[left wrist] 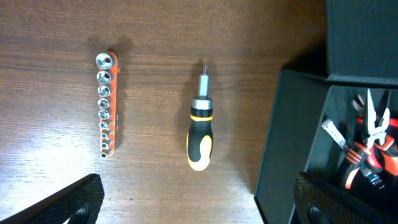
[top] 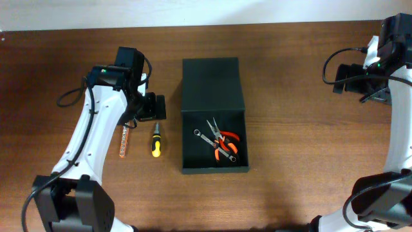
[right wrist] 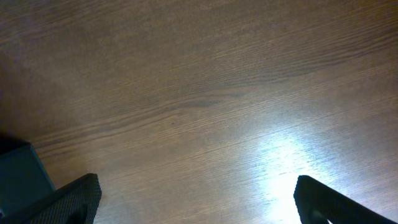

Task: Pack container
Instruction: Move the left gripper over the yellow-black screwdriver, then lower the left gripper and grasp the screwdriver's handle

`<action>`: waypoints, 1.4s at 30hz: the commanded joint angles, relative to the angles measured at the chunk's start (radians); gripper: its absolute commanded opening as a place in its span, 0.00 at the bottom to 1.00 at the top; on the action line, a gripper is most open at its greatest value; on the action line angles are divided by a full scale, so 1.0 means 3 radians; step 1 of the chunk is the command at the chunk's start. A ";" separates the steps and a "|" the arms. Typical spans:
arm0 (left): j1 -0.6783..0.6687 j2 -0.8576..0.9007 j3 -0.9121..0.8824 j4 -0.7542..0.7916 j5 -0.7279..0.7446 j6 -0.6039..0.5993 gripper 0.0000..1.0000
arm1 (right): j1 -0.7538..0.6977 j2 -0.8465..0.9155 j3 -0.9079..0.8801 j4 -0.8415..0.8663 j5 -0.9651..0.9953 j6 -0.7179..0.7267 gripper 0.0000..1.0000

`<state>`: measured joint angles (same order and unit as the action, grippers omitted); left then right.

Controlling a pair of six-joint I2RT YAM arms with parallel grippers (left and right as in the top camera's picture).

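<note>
Socket rail (left wrist: 107, 104) lies ahead of our left gripper's (top: 153, 107) left finger, and the screwdriver (left wrist: 200, 134) lies centred under its wide-open jaws. Just right, the container (top: 214, 96) holds pliers (top: 225, 145). Our right gripper (top: 351, 78) hangs open, well apart. Packing looks half done; next we descend onto the screwdriver handle. No lettering is readable.

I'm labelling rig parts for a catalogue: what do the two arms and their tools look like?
The left arm and right arm have white links, black joints and bases, looping black cables and a small green light near the wrist. The left tool and right tool are matte black with textured fingers.
</note>
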<state>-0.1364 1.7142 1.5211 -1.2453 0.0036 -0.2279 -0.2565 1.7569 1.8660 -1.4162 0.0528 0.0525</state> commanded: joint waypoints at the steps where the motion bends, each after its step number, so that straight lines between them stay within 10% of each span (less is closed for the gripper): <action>1: -0.0001 0.0050 0.0048 0.0052 0.0034 -0.0061 0.99 | -0.0019 -0.0025 0.0006 -0.0001 0.0031 0.0028 0.99; 42: -0.0253 0.0430 -0.1080 0.0886 0.0094 -0.0136 0.99 | -0.0019 -0.0025 0.0006 -0.0001 0.0031 0.0028 0.99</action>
<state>-0.2157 1.8385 1.2057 -0.9997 0.0010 -0.2409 -0.2565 1.7569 1.8660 -1.4162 0.0525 0.0532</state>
